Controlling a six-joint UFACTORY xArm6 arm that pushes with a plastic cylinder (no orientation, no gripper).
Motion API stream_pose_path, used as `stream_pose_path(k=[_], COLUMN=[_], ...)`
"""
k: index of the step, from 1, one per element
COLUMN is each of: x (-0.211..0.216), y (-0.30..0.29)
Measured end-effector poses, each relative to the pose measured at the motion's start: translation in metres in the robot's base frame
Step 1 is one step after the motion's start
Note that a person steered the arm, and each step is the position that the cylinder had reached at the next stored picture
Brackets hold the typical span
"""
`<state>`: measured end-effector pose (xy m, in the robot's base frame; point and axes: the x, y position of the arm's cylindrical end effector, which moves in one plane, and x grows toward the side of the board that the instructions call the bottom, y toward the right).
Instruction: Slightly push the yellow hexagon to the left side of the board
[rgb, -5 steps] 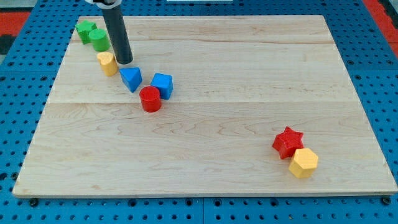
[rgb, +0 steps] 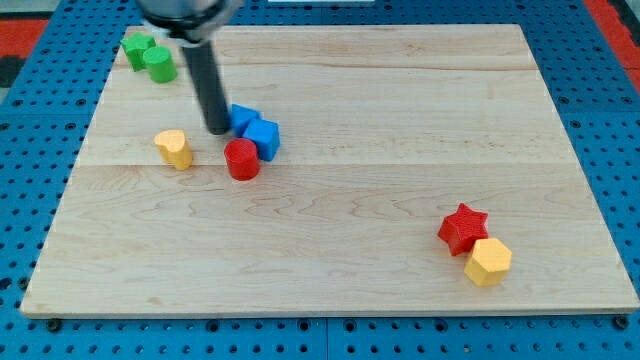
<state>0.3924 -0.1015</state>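
Observation:
The yellow hexagon (rgb: 488, 262) lies near the board's lower right corner, touching a red star (rgb: 462, 228) just above and left of it. My tip (rgb: 218, 130) is far from it, in the upper left part of the wooden board (rgb: 380, 120). The tip stands against the left side of a blue block (rgb: 243, 117), whose shape is partly hidden by the rod. A blue cube (rgb: 264, 138) and a red cylinder (rgb: 241, 159) sit just right of and below the tip. A small yellow block (rgb: 174, 148) lies to the tip's left.
Two green blocks (rgb: 138, 48) (rgb: 158, 64) sit together at the board's top left corner. A blue pegboard (rgb: 40, 150) surrounds the board on all sides.
My tip has moved down and right. The small yellow block has slid toward the view's bottom, and the blue block has shifted right against the blue cube. The yellow hexagon has not moved.

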Motion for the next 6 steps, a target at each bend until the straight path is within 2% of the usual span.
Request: stream_pose_path(k=[1, 2, 4, 5, 6], x=[0.039, 0.044, 0.017, 0.018, 0.016], y=[0.029, 0.038, -0.063, -0.064, -0.114])
